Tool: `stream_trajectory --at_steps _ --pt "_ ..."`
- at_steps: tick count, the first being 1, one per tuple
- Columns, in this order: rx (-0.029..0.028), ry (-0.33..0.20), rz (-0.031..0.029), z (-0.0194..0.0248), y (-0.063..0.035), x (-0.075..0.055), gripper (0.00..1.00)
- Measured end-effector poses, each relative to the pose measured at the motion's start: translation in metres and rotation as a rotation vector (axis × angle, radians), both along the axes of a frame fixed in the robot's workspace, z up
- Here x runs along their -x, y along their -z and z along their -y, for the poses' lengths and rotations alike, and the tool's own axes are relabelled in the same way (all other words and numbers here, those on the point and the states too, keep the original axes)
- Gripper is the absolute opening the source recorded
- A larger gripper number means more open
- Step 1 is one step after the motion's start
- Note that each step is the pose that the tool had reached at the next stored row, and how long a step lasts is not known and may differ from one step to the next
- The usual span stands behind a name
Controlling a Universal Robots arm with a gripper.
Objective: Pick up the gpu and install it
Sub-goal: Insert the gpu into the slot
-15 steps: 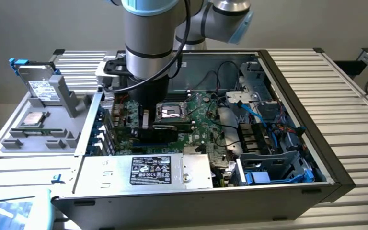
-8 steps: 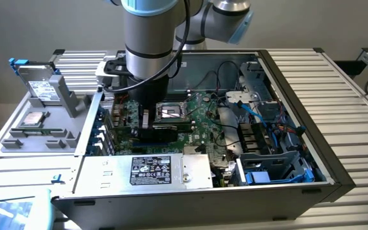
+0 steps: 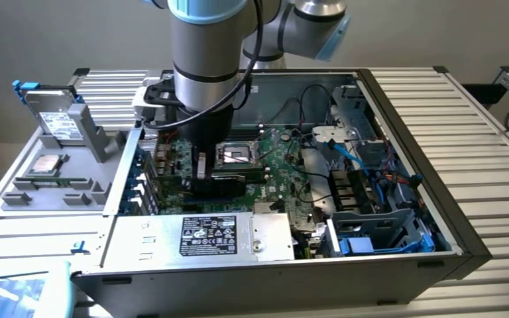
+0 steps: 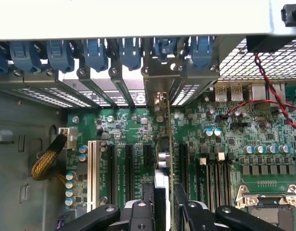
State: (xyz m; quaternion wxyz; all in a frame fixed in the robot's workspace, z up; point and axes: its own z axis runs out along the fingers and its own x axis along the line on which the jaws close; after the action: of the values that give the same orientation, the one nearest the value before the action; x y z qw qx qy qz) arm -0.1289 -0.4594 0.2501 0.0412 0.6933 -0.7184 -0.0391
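Gripper pinching gpu edge-on, frame centre, over motherboard; light, stiff, fragile; best held by board edges.

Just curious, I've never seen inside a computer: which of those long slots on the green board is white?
The slot beside the yellow braided cable, at the end of the row; the other slots are black.

1 gpu, 1 gripper, 1 motherboard, 1 hard drive.
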Motion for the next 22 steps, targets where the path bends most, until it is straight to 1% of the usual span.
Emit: stream_trajectory --at_steps 3,22 --pt "-0.0001 0.000 -0.0001 0.0002 0.0015 0.0001 0.27" --pt "-0.0004 0.000 0.0000 0.0001 0.0017 0.0001 0.27"
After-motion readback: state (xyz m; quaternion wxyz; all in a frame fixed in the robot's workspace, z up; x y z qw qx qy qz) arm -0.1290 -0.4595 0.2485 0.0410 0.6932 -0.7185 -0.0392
